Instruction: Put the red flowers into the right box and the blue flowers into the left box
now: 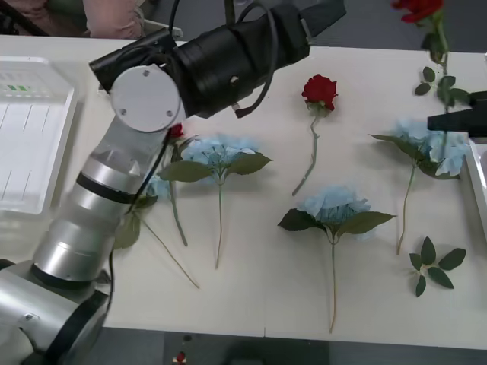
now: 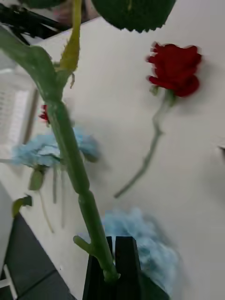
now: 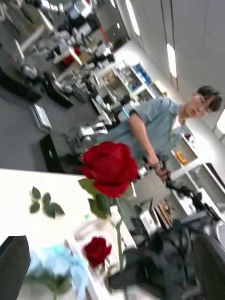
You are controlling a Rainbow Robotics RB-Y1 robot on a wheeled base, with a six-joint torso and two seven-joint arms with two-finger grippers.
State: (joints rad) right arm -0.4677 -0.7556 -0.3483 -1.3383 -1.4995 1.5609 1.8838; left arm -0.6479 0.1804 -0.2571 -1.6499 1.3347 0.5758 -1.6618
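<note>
On the table (image 1: 259, 296), nearest the robot, lie blue flowers (image 1: 335, 207) and a leaf sprig (image 1: 434, 266). A red rose (image 1: 319, 91) lies farther back. At the right edge, the right gripper (image 2: 115, 262) is squeezed tight on the stem of another red rose (image 1: 417, 9), holding it up in the air. The left gripper's fingers can't be made out. The left box (image 1: 30, 144) sits far left.

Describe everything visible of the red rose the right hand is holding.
The held artificial red rose has a compact deep-red bloom, a green stem with small nubs and a few dark leaves. It is lifted off the table at the far right, its lower stem clamped between the right hand's black fingers.
</note>
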